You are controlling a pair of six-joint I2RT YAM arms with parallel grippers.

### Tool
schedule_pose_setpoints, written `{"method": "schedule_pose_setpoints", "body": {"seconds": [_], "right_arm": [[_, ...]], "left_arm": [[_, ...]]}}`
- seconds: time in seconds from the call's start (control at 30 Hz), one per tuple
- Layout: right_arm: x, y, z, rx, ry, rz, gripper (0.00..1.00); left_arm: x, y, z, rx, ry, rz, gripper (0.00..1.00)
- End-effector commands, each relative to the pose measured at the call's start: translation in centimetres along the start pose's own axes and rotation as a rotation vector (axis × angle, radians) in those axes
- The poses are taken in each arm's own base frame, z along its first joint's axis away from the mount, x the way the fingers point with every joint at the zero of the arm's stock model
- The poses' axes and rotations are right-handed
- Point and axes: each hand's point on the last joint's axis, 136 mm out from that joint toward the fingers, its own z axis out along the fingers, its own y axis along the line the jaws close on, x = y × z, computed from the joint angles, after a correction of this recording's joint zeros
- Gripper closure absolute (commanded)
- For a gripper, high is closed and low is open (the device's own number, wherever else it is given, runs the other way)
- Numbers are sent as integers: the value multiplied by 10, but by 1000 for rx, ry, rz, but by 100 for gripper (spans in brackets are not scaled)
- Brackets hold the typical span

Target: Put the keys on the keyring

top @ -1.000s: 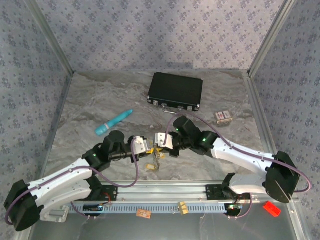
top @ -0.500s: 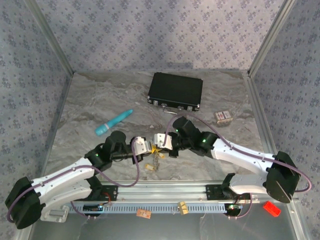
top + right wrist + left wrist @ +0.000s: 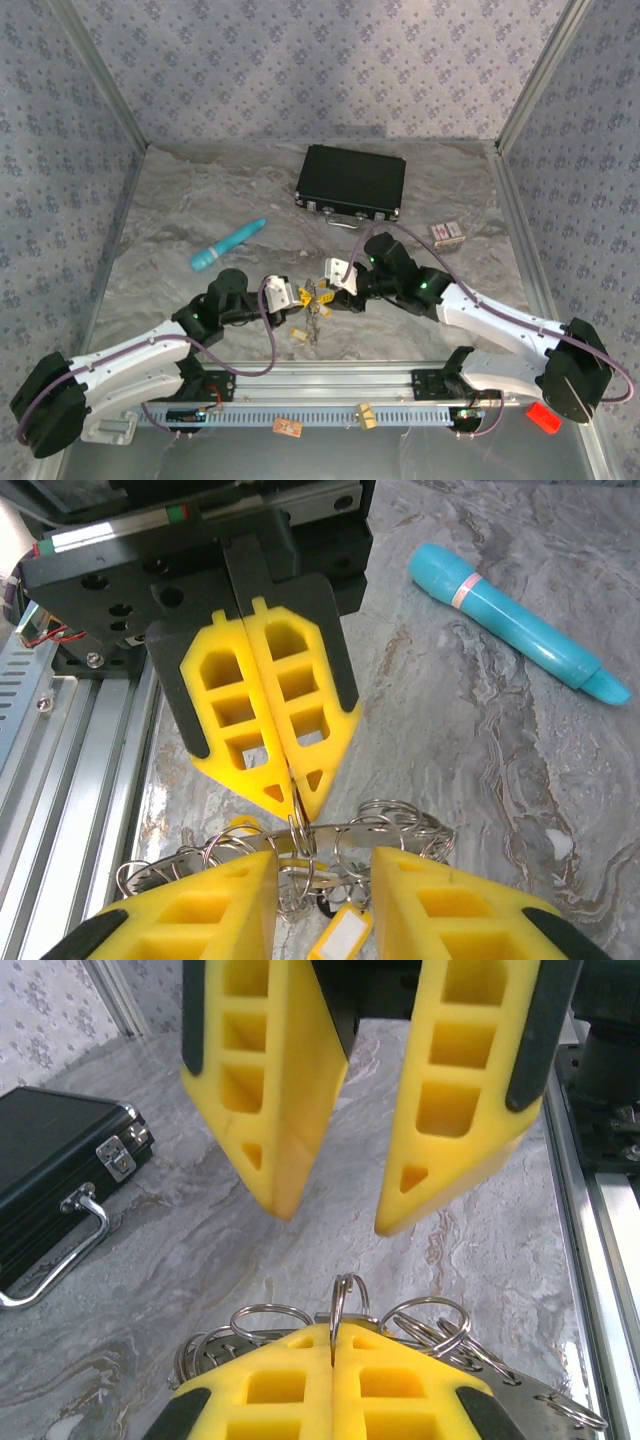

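Note:
The keyring (image 3: 392, 829) is a flat grey metal band hung with several small split rings, held off the table between both grippers (image 3: 318, 298). My left gripper (image 3: 332, 1345) is shut on one small split ring (image 3: 346, 1298) that stands upright above its fingertips. In the right wrist view the left gripper (image 3: 296, 792) pinches that ring just above the band. My right gripper (image 3: 325, 870) is open, its pads on either side of the bundle and apart from it; the left wrist view has the right gripper (image 3: 330, 1222) gaping above the ring. Keys with a yellow tag (image 3: 340, 936) dangle below.
A black case (image 3: 351, 182) lies at the back, a teal stick (image 3: 228, 245) to the left, a small box (image 3: 446, 233) at the right. A yellow tag (image 3: 297, 335) lies on the table under the bundle. The metal rail (image 3: 330, 385) runs along the near edge.
My right gripper has opened and drawn back to the right, away from the bundle. My left gripper has shut on the small ring and holds the bundle alone.

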Motion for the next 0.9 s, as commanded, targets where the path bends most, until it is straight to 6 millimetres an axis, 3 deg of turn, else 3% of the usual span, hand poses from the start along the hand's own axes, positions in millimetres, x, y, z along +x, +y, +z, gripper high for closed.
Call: {"method": "schedule_pose_setpoints", "body": {"seconds": [0.0,0.17,0.5,0.87], "right_arm": [[6,1,0,6,21,38,70],[10,0,2,11,34,44,76],[14,7,9,-37,54,59,79],[15,5,17,-53,82,59,100]], "left_arm": [[-23,1,-2,-4,-100,11,100],[-25,3,-5,-17,-118,3,100],[-30,4,-6,-25,-137,4,100],[-36,5,-7,-32,-166,9,100]]}}
